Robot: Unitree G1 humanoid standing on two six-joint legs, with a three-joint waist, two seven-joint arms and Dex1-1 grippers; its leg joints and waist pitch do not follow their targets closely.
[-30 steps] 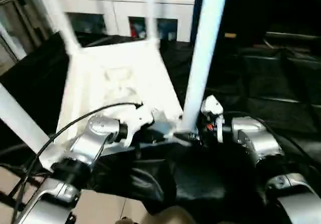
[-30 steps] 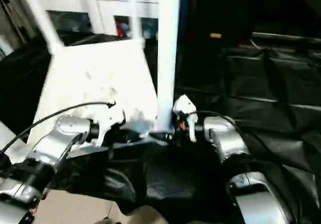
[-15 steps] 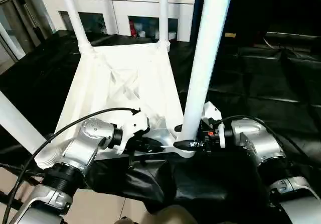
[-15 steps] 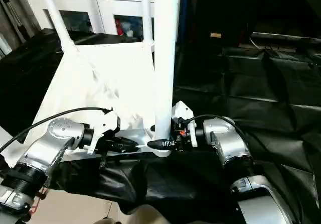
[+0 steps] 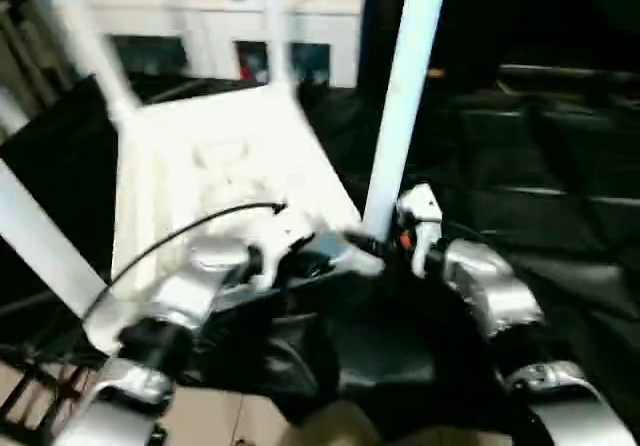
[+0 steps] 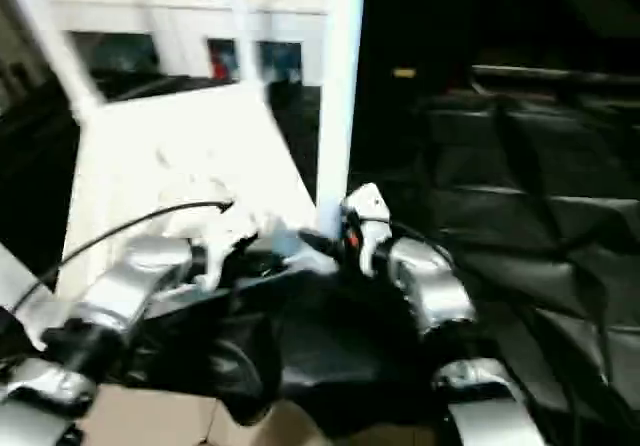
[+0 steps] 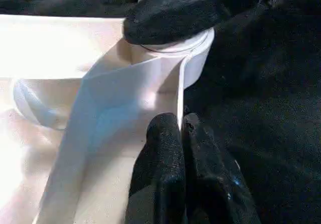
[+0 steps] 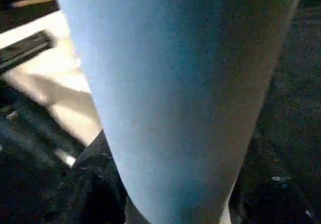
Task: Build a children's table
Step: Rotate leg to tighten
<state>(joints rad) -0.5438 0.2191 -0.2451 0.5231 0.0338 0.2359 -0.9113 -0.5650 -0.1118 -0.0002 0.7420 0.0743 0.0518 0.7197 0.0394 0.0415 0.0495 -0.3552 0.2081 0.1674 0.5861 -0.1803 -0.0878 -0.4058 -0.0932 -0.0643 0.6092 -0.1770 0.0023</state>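
Seating near-right leg [image 5: 398, 116] in tabletop [image 5: 215, 171] corner socket [image 7: 186, 58]. Left claw [image 7: 173, 148] clenched on rim; right claw [image 5: 372, 246] grasping leg base. Next: press down, check seating.

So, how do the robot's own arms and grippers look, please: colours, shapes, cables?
Both forearms are rounded, shiny silver metal segments with black joints. A thin black cable arcs above the left forearm. White housings lead to the black fingers. The right forearm has a small orange-red mark beside its white wrist housing.
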